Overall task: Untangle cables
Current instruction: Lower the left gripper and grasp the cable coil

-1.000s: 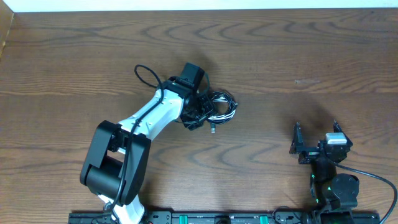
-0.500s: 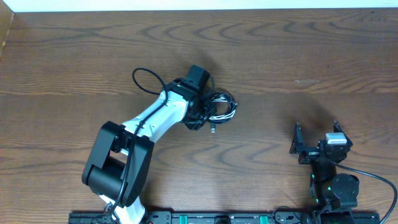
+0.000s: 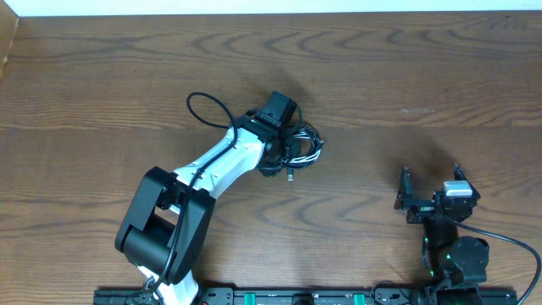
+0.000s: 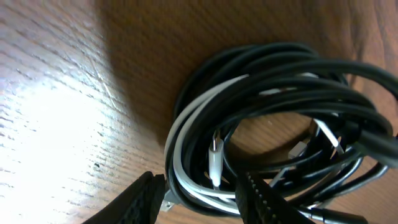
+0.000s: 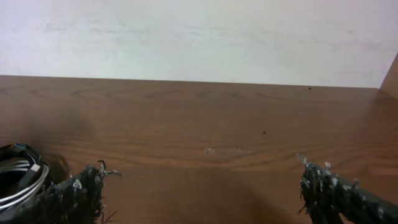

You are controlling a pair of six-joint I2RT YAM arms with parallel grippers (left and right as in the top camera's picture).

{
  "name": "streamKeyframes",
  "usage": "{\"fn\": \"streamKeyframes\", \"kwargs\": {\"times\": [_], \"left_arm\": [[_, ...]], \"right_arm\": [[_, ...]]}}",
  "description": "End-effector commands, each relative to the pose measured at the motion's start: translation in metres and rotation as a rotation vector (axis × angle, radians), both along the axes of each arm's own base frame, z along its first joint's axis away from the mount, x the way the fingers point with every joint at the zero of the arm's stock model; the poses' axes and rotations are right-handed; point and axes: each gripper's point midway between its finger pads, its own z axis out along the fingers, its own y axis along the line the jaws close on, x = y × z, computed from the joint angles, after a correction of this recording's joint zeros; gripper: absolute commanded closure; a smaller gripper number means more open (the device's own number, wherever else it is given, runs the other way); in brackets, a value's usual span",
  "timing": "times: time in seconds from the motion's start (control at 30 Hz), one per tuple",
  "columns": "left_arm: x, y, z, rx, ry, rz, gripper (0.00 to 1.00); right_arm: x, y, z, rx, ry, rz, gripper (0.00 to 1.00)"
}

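Overhead: cables (image 3: pixel 305 144) lie as one tight coiled bundle near the middle of the wooden table (image 3: pixel 423 68), several black strands with white ones mixed in, and a small plug end sticks out at the coil's 7 o'clock side. The left arm reaches from its base at 7 o'clock up toward 1 o'clock, and the left gripper (image 3: pixel 284 154) sits on the bundle's 9 o'clock edge, partly covering it. The arm's own black cable loop (image 3: pixel 203 106) arcs off the wrist toward 10 o'clock, apart from the bundle. The right gripper (image 3: pixel 430 178) is at about 4 o'clock from the bundle, well apart from it, pointing toward 12 o'clock. Left wrist: the left gripper (image 4: pixel 199 198) is spread, with fingers (image 4: pixel 138 200) at 7 o'clock and 5 o'clock of the frame. White cable (image 4: pixel 185 140) strands at the coil's lower rim run between the fingers, and I cannot tell if the pads touch them. The black cables (image 4: pixel 280 87) wrap around in a ring with bare table showing through the centre, and a white plug end (image 4: pixel 214 163) hangs inside the ring pointing to 6 o'clock. Right wrist: the right gripper (image 5: pixel 202 171) is wide apart and holds nothing, with only bare tabletop between the fingers (image 5: pixel 78 190) and a pale wall at 12 o'clock.
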Motion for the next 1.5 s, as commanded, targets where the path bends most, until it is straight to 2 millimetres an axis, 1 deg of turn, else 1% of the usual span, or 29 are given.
{"fn": "streamKeyframes", "kwargs": {"times": [0.0, 0.2, 0.33, 0.57, 0.83, 0.93, 1.13, 1.3, 1.47], "left_arm": [[0.0095, 0.0078, -0.0025, 0.054, -0.031, 0.028, 0.57], [0.0094, 0.0078, -0.0026, 0.055, -0.031, 0.028, 0.58], [0.0094, 0.0078, -0.0027, 0.055, -0.031, 0.028, 0.61], [0.0077, 0.0080, -0.0035, 0.059, -0.025, 0.026, 0.62], [0.0031, -0.0005, -0.0033, 0.061, -0.031, 0.001, 0.62], [0.0036, 0.0005, -0.0037, 0.071, -0.037, 0.002, 0.63], [0.0041, 0.0015, -0.0038, 0.081, -0.043, 0.003, 0.69], [0.0027, -0.0003, -0.0045, 0.083, -0.042, -0.003, 0.70], [0.0045, 0.0033, -0.0067, 0.104, -0.049, 0.003, 0.78]], "right_arm": [[-0.0001, -0.0017, -0.0004, -0.008, 0.000, -0.008, 0.01], [-0.0001, -0.0017, -0.0004, -0.008, 0.000, -0.008, 0.01], [-0.0001, -0.0017, -0.0004, -0.008, 0.000, -0.008, 0.01], [-0.0001, -0.0017, -0.0004, -0.008, 0.000, -0.008, 0.01], [-0.0001, -0.0017, -0.0004, -0.008, 0.000, -0.008, 0.01], [-0.0001, -0.0017, -0.0004, -0.008, 0.000, -0.008, 0.01], [-0.0001, -0.0017, -0.0004, -0.008, 0.000, -0.008, 0.01], [-0.0001, -0.0017, -0.0004, -0.008, 0.000, -0.008, 0.01], [-0.0001, -0.0017, -0.0004, -0.008, 0.000, -0.008, 0.01]]}}
